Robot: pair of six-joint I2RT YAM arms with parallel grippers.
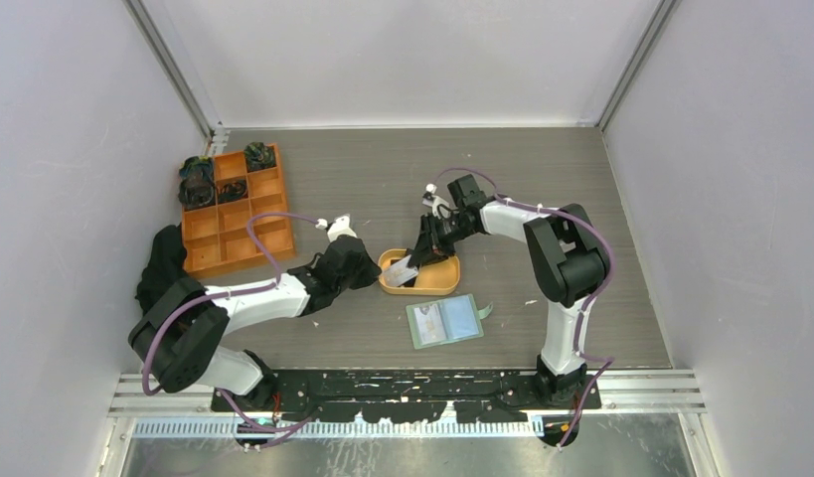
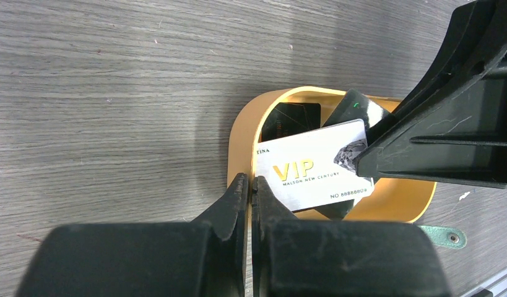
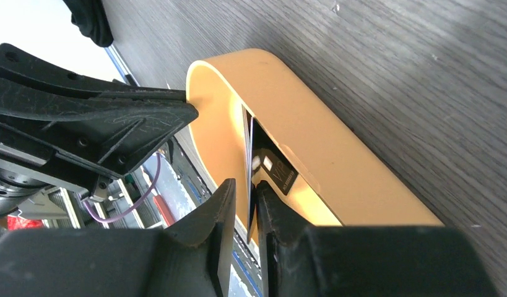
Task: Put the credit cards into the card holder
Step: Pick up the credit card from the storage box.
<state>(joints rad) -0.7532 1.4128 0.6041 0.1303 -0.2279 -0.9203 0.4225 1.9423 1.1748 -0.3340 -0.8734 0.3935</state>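
Observation:
Several credit cards lie in an orange oval tray [image 1: 448, 283]: a white VIP card [image 2: 312, 173] on top, with black cards [image 2: 291, 120] under it. My right gripper [image 3: 244, 198] reaches into the tray, its jaws narrowly open. The white card [image 3: 247, 154] stands edge-on between them, against one finger and with a gap to the other. My left gripper [image 2: 251, 184] is shut at the tray's left rim [image 2: 238, 142]; whether it pinches the rim I cannot tell. The sage-green card holder [image 1: 444, 321] lies open on the table just in front of the tray.
An orange grid organiser [image 1: 234, 209] with dark items in its far cells stands at the back left. A black cloth [image 1: 162, 260] lies beside the left arm. The two grippers meet closely over the tray. Walls enclose the table on three sides.

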